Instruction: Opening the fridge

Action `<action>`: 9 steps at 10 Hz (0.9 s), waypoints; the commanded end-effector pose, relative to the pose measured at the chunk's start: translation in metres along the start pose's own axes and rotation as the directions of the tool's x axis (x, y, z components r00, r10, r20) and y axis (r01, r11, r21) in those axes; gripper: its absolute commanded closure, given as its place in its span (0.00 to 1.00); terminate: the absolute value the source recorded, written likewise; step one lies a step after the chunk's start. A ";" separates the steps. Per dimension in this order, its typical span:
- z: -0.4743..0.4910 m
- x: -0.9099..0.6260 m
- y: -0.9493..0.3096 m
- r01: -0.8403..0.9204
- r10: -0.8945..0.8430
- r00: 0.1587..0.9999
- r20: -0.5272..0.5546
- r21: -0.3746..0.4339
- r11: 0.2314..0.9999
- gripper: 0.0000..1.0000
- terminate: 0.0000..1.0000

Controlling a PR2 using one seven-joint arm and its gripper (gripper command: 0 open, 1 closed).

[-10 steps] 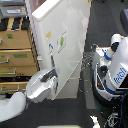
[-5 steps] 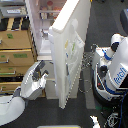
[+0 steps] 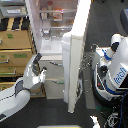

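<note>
The tall white fridge (image 3: 50, 55) stands at the middle of the exterior view with its large upper door (image 3: 75, 60) swung wide, nearly edge-on to the camera. White shelves (image 3: 52, 22) holding items show inside. Below them is a lower drawer with a silver bar handle (image 3: 56, 81). My gripper (image 3: 36, 71) comes in from the lower left, in front of the fridge's left edge and well clear of the door. Its fingers are spread open and hold nothing.
A tan wooden drawer cabinet (image 3: 15, 50) with green labels stands at the exterior view's left of the fridge. A white robot base with a blue label (image 3: 116, 72) and cables sits at the right, close behind the open door.
The door has swung further open, from facing the camera to almost edge-on. My gripper has drawn back to the left, away from the door's edge.
</note>
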 end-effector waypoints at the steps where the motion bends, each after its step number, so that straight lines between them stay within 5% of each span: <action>1: -0.446 -0.097 0.269 -0.125 0.347 0.754 -0.557 0.397 0.909 0.00 0.00; 2: -0.449 -0.062 0.222 -0.093 0.332 0.742 -0.582 0.401 0.911 0.00 0.00; 5: -0.348 0.091 -0.015 0.034 0.072 0.852 -0.518 0.193 0.981 0.00 0.00; 9: -0.280 0.142 -0.136 0.155 -0.094 0.888 -0.451 0.100 0.983 0.00 0.00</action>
